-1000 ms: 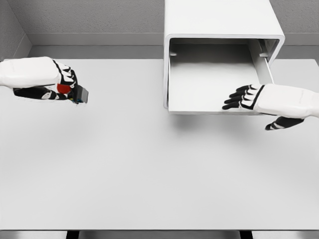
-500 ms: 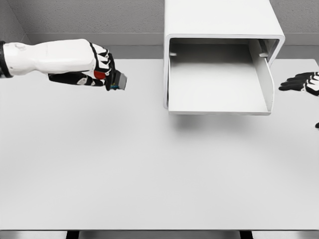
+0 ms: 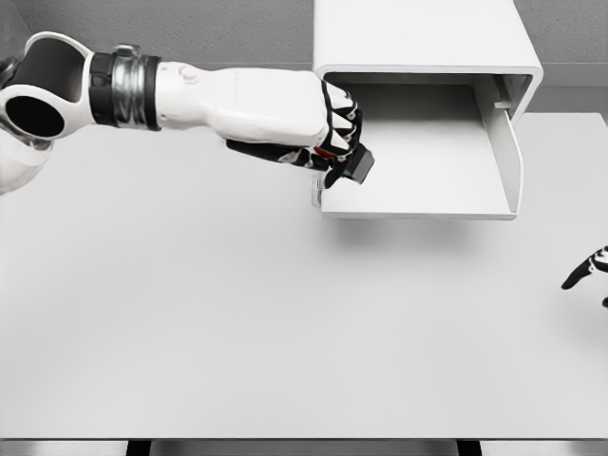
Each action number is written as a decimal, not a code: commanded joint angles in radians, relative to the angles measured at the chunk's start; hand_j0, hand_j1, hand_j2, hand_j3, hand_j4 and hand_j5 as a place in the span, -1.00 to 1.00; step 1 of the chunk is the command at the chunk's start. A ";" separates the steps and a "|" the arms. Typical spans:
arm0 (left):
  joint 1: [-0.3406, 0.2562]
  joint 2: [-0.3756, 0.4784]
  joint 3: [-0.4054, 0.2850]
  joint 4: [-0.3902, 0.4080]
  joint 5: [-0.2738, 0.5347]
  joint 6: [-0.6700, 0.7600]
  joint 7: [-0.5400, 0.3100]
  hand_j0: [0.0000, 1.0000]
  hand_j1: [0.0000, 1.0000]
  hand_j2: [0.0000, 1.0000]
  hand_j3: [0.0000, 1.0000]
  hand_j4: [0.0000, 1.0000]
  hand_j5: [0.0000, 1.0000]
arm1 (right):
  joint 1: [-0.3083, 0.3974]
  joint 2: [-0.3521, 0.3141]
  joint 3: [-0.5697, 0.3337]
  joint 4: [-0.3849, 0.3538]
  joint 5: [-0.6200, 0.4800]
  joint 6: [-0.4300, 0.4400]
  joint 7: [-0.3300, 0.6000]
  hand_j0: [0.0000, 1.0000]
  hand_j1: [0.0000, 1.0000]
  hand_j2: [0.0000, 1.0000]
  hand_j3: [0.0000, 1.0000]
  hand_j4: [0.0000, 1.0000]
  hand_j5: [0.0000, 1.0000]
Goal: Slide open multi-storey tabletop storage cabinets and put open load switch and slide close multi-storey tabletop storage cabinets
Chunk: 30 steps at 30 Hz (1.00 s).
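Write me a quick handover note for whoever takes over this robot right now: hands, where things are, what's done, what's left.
Left hand: shut on the switch, held over the left edge of the open drawer.
Right hand: only fingertips show at the right edge, above the table.
Done: the cabinet drawer is pulled out.
Left: set the switch in the drawer, let go, push the drawer shut.

Bright, even light falls from above, with no glare. A soft shadow lies on the bench [image 3: 285, 332] under the drawer [image 3: 418, 180]. The render is sharp throughout, undistorted at the edges.
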 commanded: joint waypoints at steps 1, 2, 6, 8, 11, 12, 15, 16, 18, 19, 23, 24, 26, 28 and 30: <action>-0.002 -0.053 -0.011 0.010 -0.009 0.004 0.003 -0.37 -0.37 -0.37 -0.37 -0.37 -0.37 | -0.006 -0.031 0.061 -0.001 -0.002 0.002 0.000 -0.01 -0.01 -0.01 -0.01 -0.01 -0.01; -0.014 -0.068 -0.011 0.016 -0.009 0.004 0.003 -0.37 -0.37 -0.37 -0.37 -0.37 -0.37 | -0.038 -0.039 0.102 -0.001 -0.002 0.002 0.000 0.03 0.03 0.03 0.03 0.03 0.03; -0.025 -0.145 -0.016 0.131 -0.037 0.004 0.003 -0.36 -0.36 -0.36 -0.36 -0.36 -0.36 | -0.176 -0.054 0.245 -0.001 0.007 0.002 0.000 0.05 0.05 0.05 0.05 0.05 0.05; -0.025 -0.189 -0.016 0.198 -0.064 0.004 0.003 -0.36 -0.36 -0.36 -0.36 -0.36 -0.36 | -0.213 -0.054 0.278 -0.001 0.016 0.002 0.000 0.08 0.08 0.08 0.08 0.08 0.08; -0.025 -0.281 -0.017 0.333 -0.138 0.004 0.003 -0.36 -0.36 -0.36 -0.36 -0.36 -0.36 | -0.256 -0.054 0.321 -0.001 0.030 0.002 0.000 0.08 0.08 0.08 0.08 0.08 0.08; -0.025 -0.294 -0.017 0.347 -0.149 0.004 0.003 -0.36 -0.36 -0.36 -0.36 -0.36 -0.36 | -0.265 -0.054 0.327 -0.001 0.035 0.002 0.000 0.08 0.08 0.08 0.08 0.08 0.08; -0.023 -0.306 -0.017 0.349 -0.155 0.004 0.003 -0.32 -0.32 -0.32 -0.32 -0.32 -0.32 | -0.350 -0.051 0.393 -0.001 0.045 0.002 0.000 0.08 0.08 0.08 0.08 0.08 0.08; -0.023 -0.306 -0.017 0.349 -0.153 0.004 0.003 -0.27 -0.27 -0.27 -0.27 -0.27 -0.27 | -0.364 -0.050 0.410 -0.001 0.047 0.002 0.000 0.09 0.09 0.09 0.09 0.09 0.09; -0.023 -0.306 -0.017 0.349 -0.153 0.004 0.003 -0.23 -0.23 -0.23 -0.23 -0.23 -0.23 | -0.391 -0.044 0.432 -0.001 0.051 0.002 0.000 0.11 0.11 0.11 0.11 0.11 0.11; -0.023 -0.306 -0.017 0.350 -0.153 0.004 0.003 -0.22 -0.22 -0.22 -0.22 -0.22 -0.22 | -0.419 -0.041 0.462 -0.001 0.058 0.002 0.000 0.11 0.11 0.11 0.11 0.11 0.11; -0.023 -0.318 -0.017 0.382 -0.155 0.004 0.003 -0.08 -0.08 -0.08 -0.08 -0.08 -0.08 | -0.538 -0.019 0.587 -0.001 0.076 0.002 0.000 0.15 0.15 0.15 0.15 0.15 0.15; -0.023 -0.323 -0.017 0.391 -0.153 0.004 0.003 0.00 0.00 0.00 0.00 0.00 0.00 | -0.542 -0.018 0.596 -0.001 0.076 0.002 0.000 0.15 0.15 0.15 0.15 0.15 0.15; -0.021 -0.324 -0.017 0.393 -0.153 0.004 0.003 0.31 0.31 0.31 0.31 0.31 0.31 | -0.557 -0.015 0.607 -0.001 0.078 0.002 0.000 0.15 0.15 0.15 0.15 0.15 0.15; -0.021 -0.324 -0.017 0.393 -0.152 0.004 0.003 0.56 0.56 0.56 0.56 0.56 0.56 | -0.568 -0.013 0.625 -0.001 0.078 0.002 0.000 0.15 0.15 0.15 0.15 0.15 0.15; -0.020 -0.324 -0.017 0.393 -0.147 0.004 0.003 0.77 0.77 0.77 0.77 0.77 0.77 | -0.568 -0.011 0.627 -0.001 0.078 0.002 0.000 0.15 0.15 0.15 0.15 0.15 0.15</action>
